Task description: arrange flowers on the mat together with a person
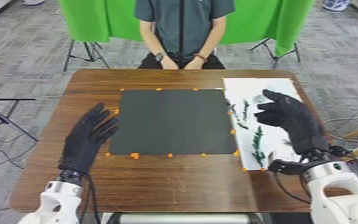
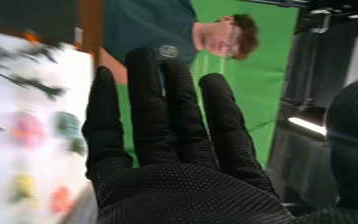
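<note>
"What is the right robot hand doing?"

"It's up over the white sheet. Its fingers are out straight, and it's not holding a thing."

"And what lies on that sheet?"

"Flowers and green bits! I see a pink flower, a yellow flower and a red flower, all a bit fuzzy. There's a long green sprig too."

"Where's the mat?"

"The dark mat is flat on the brown bench, just beside the sheet, on its left. Little orange bits sit around its edges."

"And the left robot hand?"

"By the mat's left side, let go, with loose fingers."

"What's way past the bench?"

"A bright green cloth."
</note>
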{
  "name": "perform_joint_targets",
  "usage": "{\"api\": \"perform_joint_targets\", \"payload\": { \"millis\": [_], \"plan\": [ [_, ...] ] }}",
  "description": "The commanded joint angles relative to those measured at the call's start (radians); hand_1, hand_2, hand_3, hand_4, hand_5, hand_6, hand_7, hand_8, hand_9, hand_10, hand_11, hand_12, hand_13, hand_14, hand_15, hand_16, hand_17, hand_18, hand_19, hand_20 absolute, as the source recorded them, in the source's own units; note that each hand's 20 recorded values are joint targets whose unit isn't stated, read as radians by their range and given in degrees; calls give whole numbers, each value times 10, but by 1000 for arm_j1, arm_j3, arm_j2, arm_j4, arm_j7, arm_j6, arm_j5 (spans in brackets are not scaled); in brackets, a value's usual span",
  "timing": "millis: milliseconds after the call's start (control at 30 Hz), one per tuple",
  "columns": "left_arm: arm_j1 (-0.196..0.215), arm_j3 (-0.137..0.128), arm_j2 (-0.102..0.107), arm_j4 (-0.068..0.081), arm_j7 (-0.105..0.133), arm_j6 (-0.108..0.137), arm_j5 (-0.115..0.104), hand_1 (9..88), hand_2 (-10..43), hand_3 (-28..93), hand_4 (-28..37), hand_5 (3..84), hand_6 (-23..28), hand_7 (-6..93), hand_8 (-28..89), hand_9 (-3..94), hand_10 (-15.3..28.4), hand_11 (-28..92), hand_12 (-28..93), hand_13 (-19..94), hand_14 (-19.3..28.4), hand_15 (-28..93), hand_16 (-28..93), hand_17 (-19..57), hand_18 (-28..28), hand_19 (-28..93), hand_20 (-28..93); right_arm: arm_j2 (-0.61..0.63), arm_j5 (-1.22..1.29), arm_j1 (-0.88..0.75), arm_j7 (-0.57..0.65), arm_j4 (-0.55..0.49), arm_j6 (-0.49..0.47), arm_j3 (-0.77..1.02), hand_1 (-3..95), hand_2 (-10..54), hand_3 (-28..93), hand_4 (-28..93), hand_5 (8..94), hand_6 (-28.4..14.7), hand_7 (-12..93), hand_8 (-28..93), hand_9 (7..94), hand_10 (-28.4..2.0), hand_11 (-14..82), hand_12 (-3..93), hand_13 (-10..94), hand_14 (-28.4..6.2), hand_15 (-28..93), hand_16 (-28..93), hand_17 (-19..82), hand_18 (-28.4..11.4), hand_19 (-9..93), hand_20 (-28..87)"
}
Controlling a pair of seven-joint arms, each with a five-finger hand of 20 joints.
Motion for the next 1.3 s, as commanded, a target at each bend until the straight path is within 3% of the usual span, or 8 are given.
{"api": "perform_joint_targets", "payload": {
  "millis": [33, 300, 500, 700, 900, 1067, 1200, 1300],
  "plan": [
    [52, -5, -18, -13, -10, 14, -16, 286, -49, 674, -255, 288, 27, 193, -98, 222, 111, 211, 152, 230, 135, 271, 32, -53, 226, 525, 149, -45, -48, 5, 9, 4, -46, 4, 185, 15, 641, -283, 386, -51, 231, -124, 448, -160, 303, 246, 422, -142, 419, 171, 112, -228, 575, 287],
    [94, -17, -12, -36, 0, 30, -22, 288, -44, 669, -255, 289, 29, 199, -100, 220, 111, 212, 155, 220, 131, 269, 23, -75, 213, 460, 125, -73, -81, 17, 41, 8, -134, 29, 203, 9, 812, -277, 394, -47, 239, -132, 447, -153, 277, 229, 425, -135, 424, 164, 124, -223, 600, 296],
    [60, -16, 0, -28, 11, 36, -15, 288, -44, 670, -254, 291, 30, 198, -101, 223, 113, 211, 154, 216, 130, 254, 24, -80, 211, 445, 115, -58, -51, 8, 20, 3, -90, 45, 187, 7, 806, -280, 389, -50, 228, -131, 439, -152, 262, 226, 419, -136, 423, 163, 120, -224, 600, 299],
    [97, -21, -12, -33, 3, 47, -23, 286, -45, 672, -254, 294, 30, 198, -100, 225, 113, 213, 154, 218, 130, 256, 28, -82, 210, 444, 113, -57, -55, 13, 25, 8, -99, 40, 184, 8, 807, -281, 383, -50, 227, -129, 431, -152, 255, 226, 405, -137, 415, 162, 111, -225, 581, 291],
    [54, -28, 20, -23, -1, 21, -12, 288, -41, 667, -255, 296, 30, 196, -100, 227, 112, 213, 153, 218, 132, 260, 30, -83, 210, 444, 114, -57, -59, 25, 7, 15, -81, 24, 182, 9, 810, -279, 381, -49, 229, -129, 430, -153, 251, 227, 404, -136, 411, 163, 108, -224, 573, 288],
    [80, -26, -5, -31, -10, 5, -17, 287, -39, 666, -254, 297, 31, 195, -100, 228, 113, 212, 152, 219, 132, 256, 27, -83, 211, 443, 114, -51, -39, 8, -23, 21, -106, 34, 171, 19, 822, -273, 379, -48, 229, -130, 429, -153, 246, 228, 400, -137, 406, 166, 100, -227, 560, 285],
    [69, -18, 7, -26, -4, 22, -21, 288, -38, 664, -253, 297, 31, 194, -100, 228, 113, 211, 152, 219, 132, 251, 28, -84, 211, 443, 113, -51, -30, 6, -13, 22, -89, 35, 167, 25, 835, -267, 380, -47, 230, -130, 432, -153, 242, 229, 400, -138, 400, 170, 100, -227, 555, 285],
    [48, -19, 8, -25, -13, -4, -5, 288, -37, 663, -252, 298, 32, 192, -100, 229, 114, 212, 152, 220, 132, 255, 31, -84, 211, 444, 114, -55, -26, 12, -18, 27, -131, 50, 164, 32, 838, -269, 384, -47, 228, -130, 435, -153, 240, 229, 399, -139, 397, 173, 99, -227, 553, 286]
  ]
}}
